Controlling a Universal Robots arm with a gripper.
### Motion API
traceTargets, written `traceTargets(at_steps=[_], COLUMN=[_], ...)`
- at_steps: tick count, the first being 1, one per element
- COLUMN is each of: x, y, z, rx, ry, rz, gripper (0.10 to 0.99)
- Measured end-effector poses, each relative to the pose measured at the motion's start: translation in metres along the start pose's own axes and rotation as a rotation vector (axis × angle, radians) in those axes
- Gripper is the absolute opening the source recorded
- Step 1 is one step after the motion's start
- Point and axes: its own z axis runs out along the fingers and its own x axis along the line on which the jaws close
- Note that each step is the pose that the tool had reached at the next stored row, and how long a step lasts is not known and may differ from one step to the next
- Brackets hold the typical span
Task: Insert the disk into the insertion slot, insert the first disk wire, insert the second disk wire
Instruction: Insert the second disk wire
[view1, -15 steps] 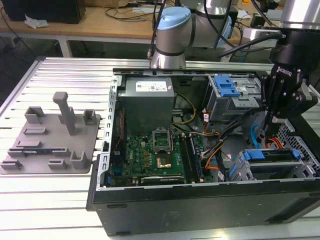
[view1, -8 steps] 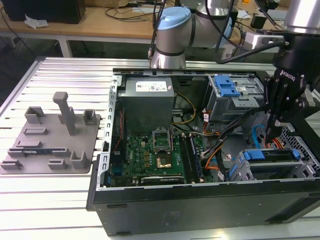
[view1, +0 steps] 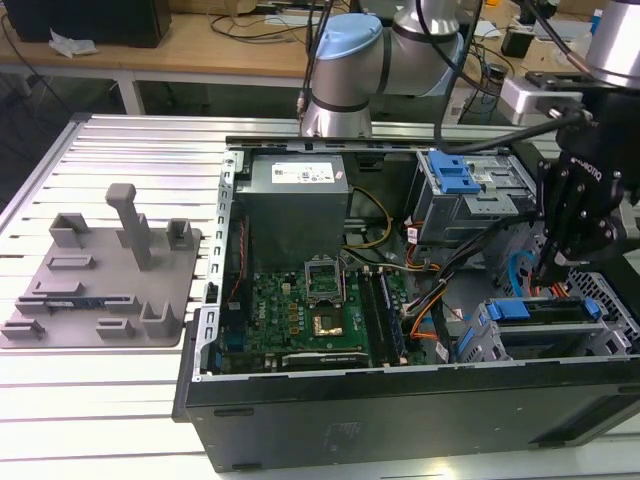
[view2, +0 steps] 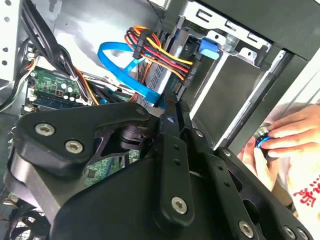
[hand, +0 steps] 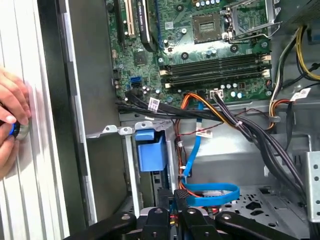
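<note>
Hand (hand: 11, 120) cut by frame edge

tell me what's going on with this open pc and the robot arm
A robot arm's gripper hangs inside an open computer case, just above the grey drive cage on the exterior view's right. The disk in its blue carrier sits in that cage. A flat blue cable and coloured power wires lie by the gripper's tip. A person's hand holds something small outside the case.

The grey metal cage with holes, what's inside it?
Inside the insertion slot sits the disk in its blue carrier. The gripper hovers right above it. The disk's lower part is hidden by the cage walls.
</note>
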Motion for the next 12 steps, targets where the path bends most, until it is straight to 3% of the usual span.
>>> traceTargets(at_steps=[2,6,12], x=[0.0059,0.0195,0.0194], y=[-0.0003,-0.0008,-0.0007], z=[0.0013,0.0069,0.0091], rx=[0.001,-0.001,-0.001], ry=[-0.0224,-0.0466,-0.0498], rz=[0.001,0.002,-0.005], gripper=[0.161,0.161,0.161])
